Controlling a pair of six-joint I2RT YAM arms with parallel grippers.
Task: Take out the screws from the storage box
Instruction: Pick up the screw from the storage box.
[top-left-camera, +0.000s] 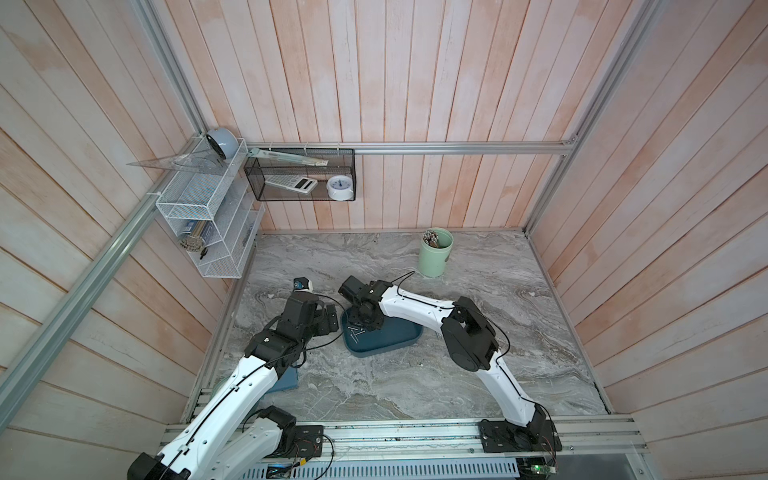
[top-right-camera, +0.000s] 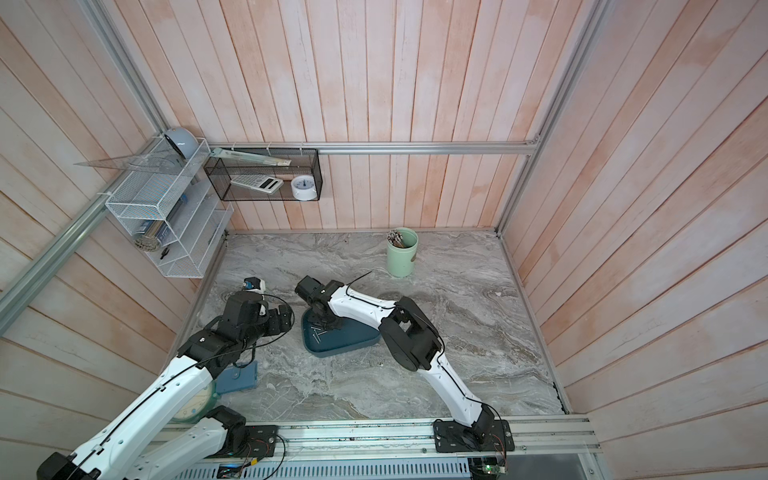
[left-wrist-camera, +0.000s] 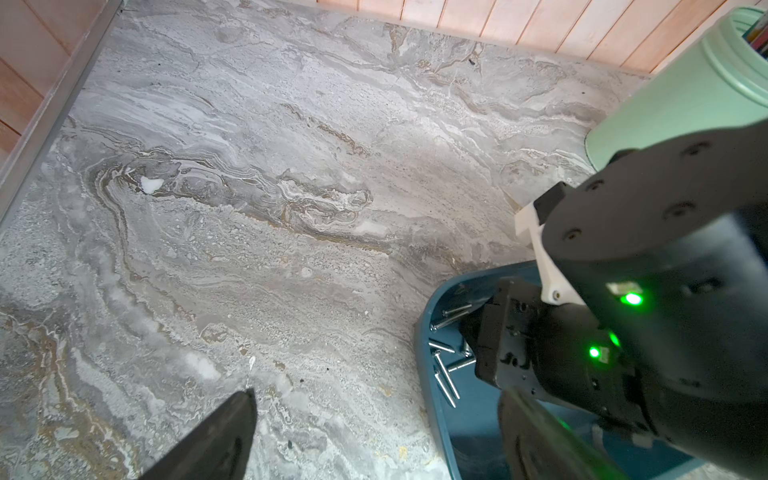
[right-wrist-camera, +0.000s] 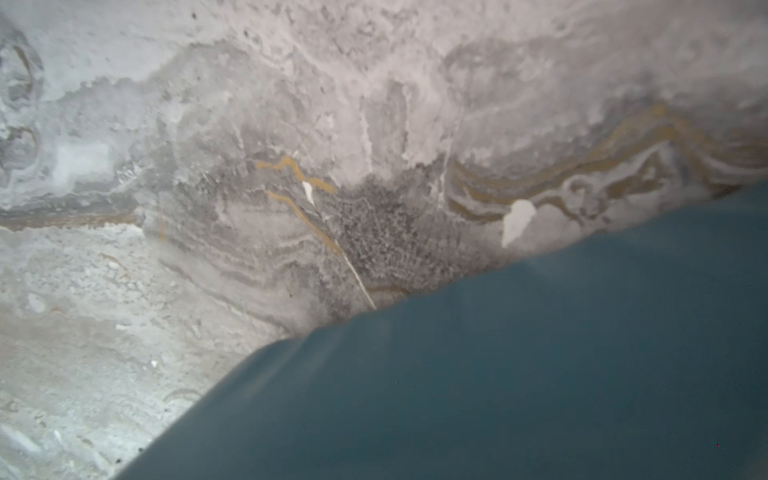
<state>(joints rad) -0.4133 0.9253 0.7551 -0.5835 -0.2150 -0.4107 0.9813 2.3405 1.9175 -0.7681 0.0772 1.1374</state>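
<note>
The storage box (top-left-camera: 390, 340) (top-right-camera: 353, 338) is a shallow teal tray in the middle of the marble table. Several thin silver screws (top-left-camera: 356, 331) (top-right-camera: 318, 332) (left-wrist-camera: 446, 374) lie loose in its left end. My right gripper (top-left-camera: 365, 322) (top-right-camera: 326, 320) points down into that end, just above the screws. Its body hides its tips, so I cannot see anything held. The right wrist view shows only blurred tray wall (right-wrist-camera: 498, 374) and marble. My left gripper (top-left-camera: 332, 318) (top-right-camera: 284, 318) (left-wrist-camera: 380, 397) hangs open just left of the tray, holding nothing.
A pale green cup (top-left-camera: 434, 253) (top-right-camera: 401, 253) with long sticks stands at the back right. A flat blue item (top-left-camera: 286, 380) lies under my left arm. A small white-and-blue wrist camera is mounted on my left gripper. Wire racks (top-left-camera: 203, 220) hang on the left wall.
</note>
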